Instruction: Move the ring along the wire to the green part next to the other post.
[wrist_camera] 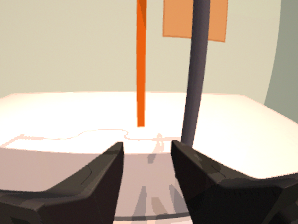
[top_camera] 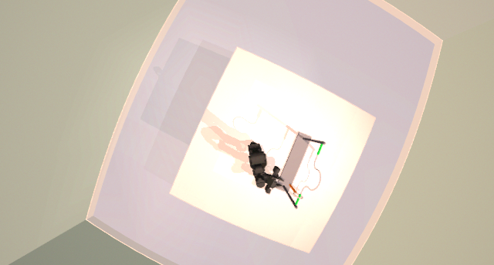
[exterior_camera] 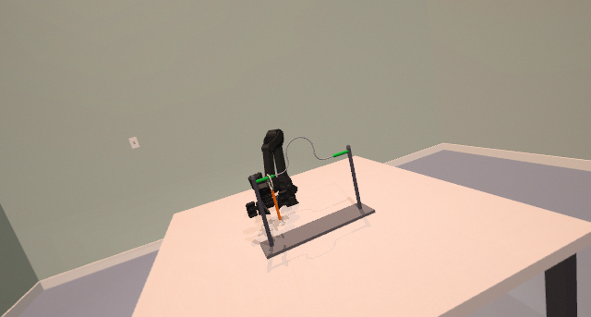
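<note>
The orange handle (top_camera: 292,188) (exterior_camera: 276,205) (wrist_camera: 141,65) hangs down from the ring (exterior_camera: 271,184). The ring is around the green part (top_camera: 298,200) (exterior_camera: 261,179) beside the near post (top_camera: 290,196) (exterior_camera: 264,215) (wrist_camera: 197,75). The thin grey wire (top_camera: 320,176) (exterior_camera: 300,137) curves to the other green part (top_camera: 319,149) (exterior_camera: 341,153) at the far post (top_camera: 313,140) (exterior_camera: 355,180). My gripper (wrist_camera: 147,147) is open and empty, with the handle ahead of its fingertips. In the wrist view the handle's lower end shows above the gap, slightly left of its middle.
The near post stands ahead and right of the handle in the wrist view, close to the right finger's line. The grey base (top_camera: 295,161) (exterior_camera: 323,225) (wrist_camera: 50,170) joins both posts on the table (top_camera: 251,219) (exterior_camera: 416,243). An orange panel (wrist_camera: 175,20) shows in the background.
</note>
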Robot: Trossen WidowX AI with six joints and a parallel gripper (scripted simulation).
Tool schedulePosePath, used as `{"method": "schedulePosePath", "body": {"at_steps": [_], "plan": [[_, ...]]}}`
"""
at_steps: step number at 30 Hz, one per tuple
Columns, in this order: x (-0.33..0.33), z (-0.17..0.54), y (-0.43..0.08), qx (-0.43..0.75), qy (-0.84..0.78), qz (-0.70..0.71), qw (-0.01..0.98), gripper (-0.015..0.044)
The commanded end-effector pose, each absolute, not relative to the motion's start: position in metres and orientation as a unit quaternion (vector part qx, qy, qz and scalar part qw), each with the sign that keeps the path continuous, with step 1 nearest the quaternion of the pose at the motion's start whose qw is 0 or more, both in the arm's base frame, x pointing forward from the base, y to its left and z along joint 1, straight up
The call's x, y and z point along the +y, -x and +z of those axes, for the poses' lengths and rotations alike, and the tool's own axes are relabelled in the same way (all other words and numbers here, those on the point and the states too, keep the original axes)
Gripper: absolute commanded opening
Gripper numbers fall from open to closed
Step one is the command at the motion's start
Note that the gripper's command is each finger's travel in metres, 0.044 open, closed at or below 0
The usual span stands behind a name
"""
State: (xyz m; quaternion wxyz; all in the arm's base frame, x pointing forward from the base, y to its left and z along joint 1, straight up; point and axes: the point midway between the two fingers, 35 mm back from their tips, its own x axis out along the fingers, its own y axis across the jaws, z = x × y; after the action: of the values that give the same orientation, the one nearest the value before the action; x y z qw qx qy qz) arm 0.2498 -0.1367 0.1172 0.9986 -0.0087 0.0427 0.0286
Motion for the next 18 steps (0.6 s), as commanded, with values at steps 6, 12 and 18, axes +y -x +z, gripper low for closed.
{"method": "schedulePosePath", "body": {"at_steps": [6, 12, 18], "plan": [[-0.134, 0.132, -0.262, 0.039, 0.007, 0.027, 0.999, 0.0160], [-0.135, 0.133, -0.269, 0.039, 0.007, 0.027, 0.999, 0.0160], [-0.135, 0.133, -0.278, 0.039, 0.008, 0.027, 0.999, 0.0160]]}}
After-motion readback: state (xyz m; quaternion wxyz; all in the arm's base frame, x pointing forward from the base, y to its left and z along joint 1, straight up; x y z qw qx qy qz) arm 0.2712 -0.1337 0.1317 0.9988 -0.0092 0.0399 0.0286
